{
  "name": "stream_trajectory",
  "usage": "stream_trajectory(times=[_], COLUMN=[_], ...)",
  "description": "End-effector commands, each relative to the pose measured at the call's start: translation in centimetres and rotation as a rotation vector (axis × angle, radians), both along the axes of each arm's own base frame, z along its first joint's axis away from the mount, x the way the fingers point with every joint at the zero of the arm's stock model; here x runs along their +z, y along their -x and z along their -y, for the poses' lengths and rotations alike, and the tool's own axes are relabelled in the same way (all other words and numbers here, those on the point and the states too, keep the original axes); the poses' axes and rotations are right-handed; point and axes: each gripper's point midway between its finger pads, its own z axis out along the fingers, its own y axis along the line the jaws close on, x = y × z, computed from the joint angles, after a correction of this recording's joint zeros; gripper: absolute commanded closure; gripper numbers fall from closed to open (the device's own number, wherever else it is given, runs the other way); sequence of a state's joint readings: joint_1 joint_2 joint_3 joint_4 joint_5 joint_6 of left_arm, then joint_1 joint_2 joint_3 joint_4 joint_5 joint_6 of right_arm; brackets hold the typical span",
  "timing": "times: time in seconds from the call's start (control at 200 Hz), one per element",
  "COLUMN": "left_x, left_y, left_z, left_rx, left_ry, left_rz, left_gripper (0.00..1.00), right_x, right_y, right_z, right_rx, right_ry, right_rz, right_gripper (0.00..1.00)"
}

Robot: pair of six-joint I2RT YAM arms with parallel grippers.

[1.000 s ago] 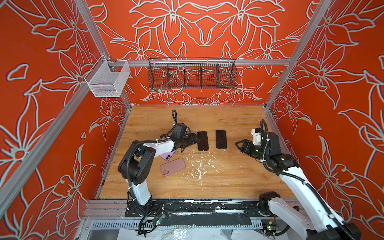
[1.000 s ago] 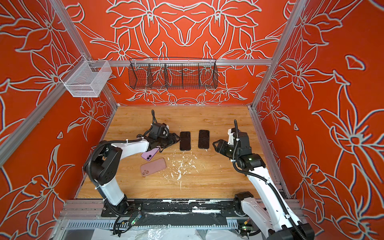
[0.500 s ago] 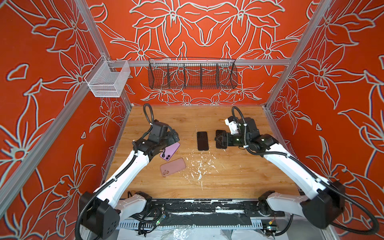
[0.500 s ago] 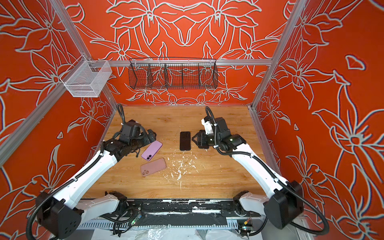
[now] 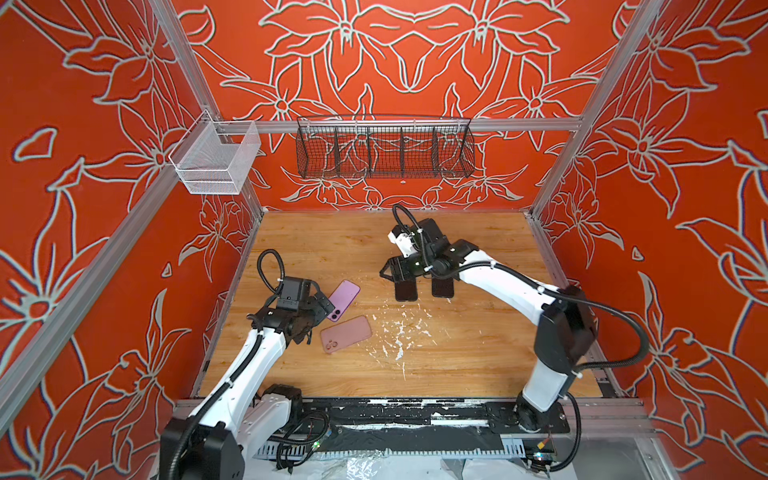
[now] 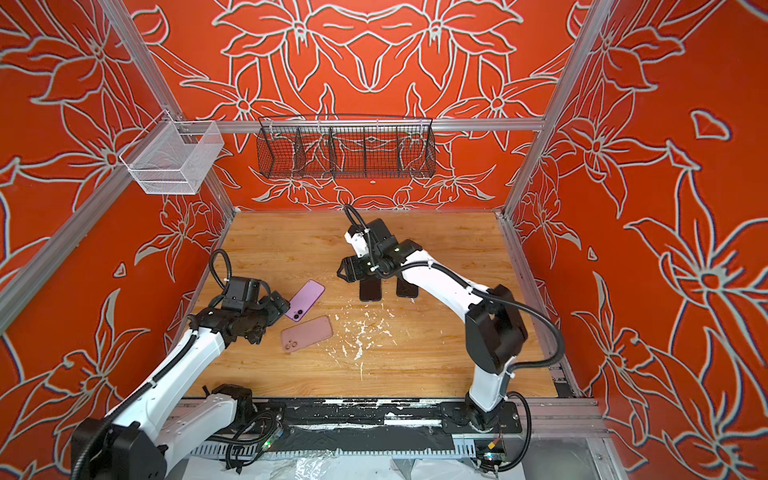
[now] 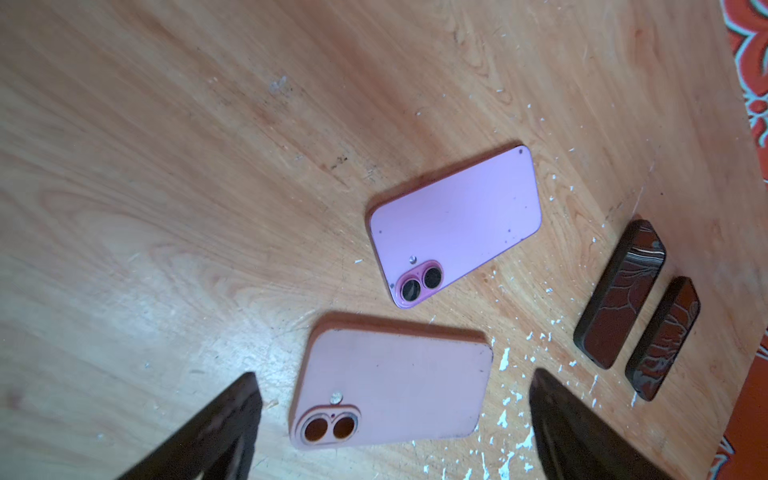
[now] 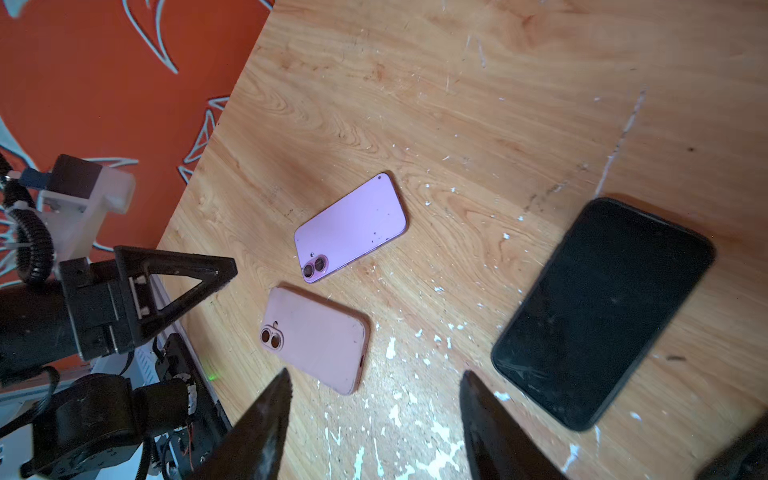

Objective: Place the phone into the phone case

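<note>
A purple phone (image 5: 343,300) (image 6: 306,300) lies camera side up on the wooden table (image 5: 457,353). Just in front of it lies the pink phone case (image 5: 345,333) (image 6: 306,333), back up, apart from the phone. My left gripper (image 5: 322,307) (image 7: 392,380) hovers open just left of both; in the left wrist view the case (image 7: 390,386) sits between its fingers, untouched. My right gripper (image 5: 388,272) (image 8: 376,374) hangs open and empty over the far end of two black phones (image 5: 406,290) (image 5: 442,287).
White flecks (image 5: 399,332) are scattered mid-table. A black wire basket (image 5: 384,147) hangs on the back rail and a white mesh basket (image 5: 216,160) at the back left corner. In the right wrist view a black phone (image 8: 602,311) lies beside the fingers.
My left arm has drawn back toward the front left, away from the black phones, and opened fully. My right arm has swung left over the black phones, its jaws widening.
</note>
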State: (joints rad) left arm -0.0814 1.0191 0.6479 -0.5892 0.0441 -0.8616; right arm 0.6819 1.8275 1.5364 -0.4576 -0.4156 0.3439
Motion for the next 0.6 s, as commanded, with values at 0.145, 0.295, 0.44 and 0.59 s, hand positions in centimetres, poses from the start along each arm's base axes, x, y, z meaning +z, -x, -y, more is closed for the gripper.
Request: stream_trajectory(times=[0.145, 0.295, 0.44, 0.59], left_x=[-2.5, -3.4, -4.1, -4.9], left_y=[-2.0, -2.8, -3.5, -4.4], left_z=[-0.1, 0.4, 0.3, 0.1], left_rx=[0.056, 0.052, 0.063, 0.089], left_ry=[0.135, 0.171, 0.173, 0.192], left_rz=[0.002, 0.007, 0.017, 0.066], left_gripper=[0.02, 0.02, 0.02, 0.02], right_x=[-3.3, -6.5, -8.5, -9.9], right_y=[-2.2, -4.4, -5.9, -6.7], right_z=[-4.4, -5.9, -7.1, -8.5], right_rx=[0.017, -0.037, -0.056, -0.044], right_ry=[0.02, 0.05, 0.043, 0.011], right_rz=[0.022, 0.007, 0.004, -0.016], right_gripper=[0.25, 0.22, 0.21, 0.21])
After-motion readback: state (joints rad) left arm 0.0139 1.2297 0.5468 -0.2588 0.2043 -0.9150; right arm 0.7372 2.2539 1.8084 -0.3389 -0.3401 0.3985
